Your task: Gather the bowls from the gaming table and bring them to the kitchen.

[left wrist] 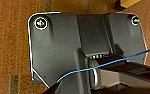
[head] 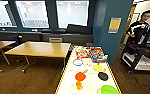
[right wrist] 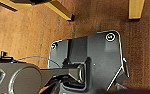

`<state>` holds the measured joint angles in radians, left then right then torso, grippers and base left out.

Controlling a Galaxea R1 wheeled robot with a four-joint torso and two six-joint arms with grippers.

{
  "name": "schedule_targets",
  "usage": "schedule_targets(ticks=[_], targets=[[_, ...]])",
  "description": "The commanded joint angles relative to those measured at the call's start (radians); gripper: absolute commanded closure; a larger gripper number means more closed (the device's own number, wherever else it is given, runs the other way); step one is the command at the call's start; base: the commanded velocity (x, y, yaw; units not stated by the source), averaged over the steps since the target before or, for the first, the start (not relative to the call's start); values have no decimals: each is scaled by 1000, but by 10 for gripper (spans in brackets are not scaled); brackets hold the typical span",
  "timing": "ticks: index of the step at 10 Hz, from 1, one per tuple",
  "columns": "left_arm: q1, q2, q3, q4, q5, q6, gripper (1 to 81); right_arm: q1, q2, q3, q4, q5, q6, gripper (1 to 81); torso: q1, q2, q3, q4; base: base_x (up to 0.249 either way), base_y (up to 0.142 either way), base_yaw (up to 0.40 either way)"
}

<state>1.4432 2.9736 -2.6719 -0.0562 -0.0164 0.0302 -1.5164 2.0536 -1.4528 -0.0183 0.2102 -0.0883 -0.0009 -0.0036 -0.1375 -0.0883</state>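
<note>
Two bowls on the gaming table [head: 68,82]: one orange bowl [head: 80,76], one lime-green bowl [head: 110,89], both plain, round; grip of both grippers couldn't be told.

Dark teal walls [head: 116,10], bright windows [head: 72,12], wood floor [head: 36,77], wood-topped tables [head: 41,48]

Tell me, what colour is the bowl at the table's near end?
Lime green bowl, clearest in the head view.

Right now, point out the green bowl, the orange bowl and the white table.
green bowl [head: 110,89], head view, inside of bowl.
orange bowl [head: 80,76], head view, middle of bowl.
white table [head: 90,80], head view, bare top.
</note>
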Motion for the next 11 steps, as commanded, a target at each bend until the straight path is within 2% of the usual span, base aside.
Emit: schedule_targets(ticks=[1,2,4,5,6,9,11], targets=[[-48,-37,4,4,56,7,10,106,-218,175,49,14,1,10,1,0,-42,0,0,0,0],[-48,-71,23,-1,59,5,10,127,-249,187,64,14,1,10,1,0,-55,0,0,0,0],[6,-117,63,9,69,8,10,187,-307,192,101,11,2,10,1,0,-85,0,0,0,0],[36,-119,58,10,69,10,10,219,-336,194,124,9,2,10,1,1,-93,0,0,0,0],[65,-119,58,12,69,10,10,250,-364,197,142,6,2,10,2,1,-80,0,0,0,0],[130,-90,56,15,64,36,10,362,-442,226,189,-5,12,10,2,2,-89,0,0,0,0],[138,-71,56,13,59,36,10,450,-470,234,192,-53,47,10,2,2,-89,0,0,0,0]])
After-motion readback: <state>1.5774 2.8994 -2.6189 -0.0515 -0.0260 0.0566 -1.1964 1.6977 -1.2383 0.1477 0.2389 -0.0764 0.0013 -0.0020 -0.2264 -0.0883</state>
